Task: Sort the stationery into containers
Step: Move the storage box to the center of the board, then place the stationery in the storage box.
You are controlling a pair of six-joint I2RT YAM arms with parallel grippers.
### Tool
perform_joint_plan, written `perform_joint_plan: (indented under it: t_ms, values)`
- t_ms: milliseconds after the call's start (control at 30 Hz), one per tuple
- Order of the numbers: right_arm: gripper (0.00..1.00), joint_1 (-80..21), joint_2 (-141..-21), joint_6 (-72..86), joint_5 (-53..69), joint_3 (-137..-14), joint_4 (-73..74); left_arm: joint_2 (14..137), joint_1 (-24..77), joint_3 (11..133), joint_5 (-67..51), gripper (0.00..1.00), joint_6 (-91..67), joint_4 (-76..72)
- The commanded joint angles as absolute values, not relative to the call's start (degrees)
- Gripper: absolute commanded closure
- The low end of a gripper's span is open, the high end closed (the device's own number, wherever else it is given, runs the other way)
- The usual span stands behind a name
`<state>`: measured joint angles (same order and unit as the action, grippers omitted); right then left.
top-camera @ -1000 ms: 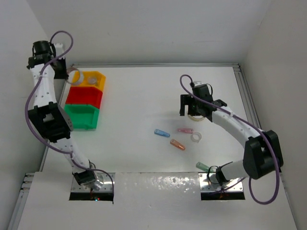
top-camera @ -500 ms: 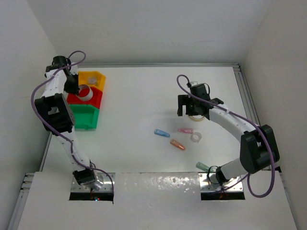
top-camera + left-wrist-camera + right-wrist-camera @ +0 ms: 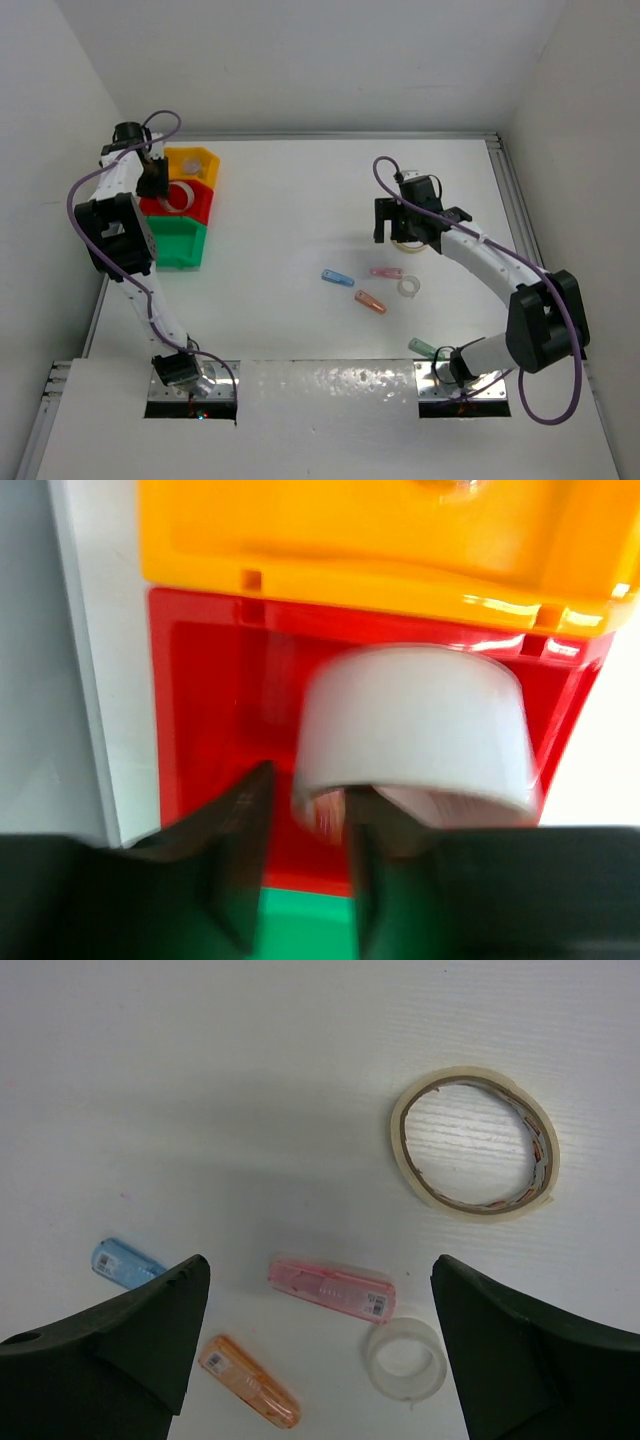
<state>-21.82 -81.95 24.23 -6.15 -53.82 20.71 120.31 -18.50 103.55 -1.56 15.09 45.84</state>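
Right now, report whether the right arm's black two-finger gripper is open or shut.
Open: in the wrist view the right gripper has its black fingers wide apart, nothing pinched, just the white table and the items lying on it beyond.

Overhead plus downward wrist close-ups (containers shared)

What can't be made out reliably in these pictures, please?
- Left wrist view: the white tape ring over the red bin is motion-blurred, so whether the left gripper grips it is unclear.
- Left wrist view: the yellow bin has its contents cut off by the top edge.
- Top view: the beige tape ring is mostly covered by the right gripper.
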Motion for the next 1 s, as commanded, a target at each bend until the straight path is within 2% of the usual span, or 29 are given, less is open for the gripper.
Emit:
perform_joint_plan:
  t_ms: [0, 167, 233, 567, 667, 700, 800, 967]
  values:
    - [0.10, -22.24, -80.16, 24.17, -7.64, -54.67, 21.00, 120.85, -18.90, 102.39, -1.23, 0.66, 14.59, 43.77]
    - [0.09, -22.32, -79.54, 22.94, -8.35, -55.55, 22.24, 121.12, -18.90, 102.40, -1.40, 0.62, 13.62, 44.47]
    - [0.09, -22.24, -79.19, 22.76, -8.61, -55.28, 22.24, 121.03, -18.90, 102.39, -1.41, 0.57, 13.36, 44.30]
    - [0.09, -22.32, -77.08, 22.59, -8.26, -53.70, 21.80, 120.06, -18.02, 105.29, -0.88, 0.62, 12.92, 44.47]
    - [0.08, -22.24, -76.82, 22.06, -8.35, -53.61, 22.67, 118.57, -17.93, 104.59, -3.25, 0.57, 13.09, 45.88]
    - [0.08, -22.24, -76.56, 22.06, -8.52, -53.53, 22.76, 117.87, -17.84, 103.98, -3.95, 0.50, 13.53, 46.23]
    - [0.08, -22.24, -76.38, 21.71, -9.14, -53.35, 23.29, 115.93, -17.84, 103.89, -4.22, 0.39, 14.93, 46.76]
    - [0.08, -22.32, -75.94, 21.80, -9.14, -53.17, 23.82, 114.70, -17.75, 104.67, -5.01, 0.39, 16.08, 46.85]
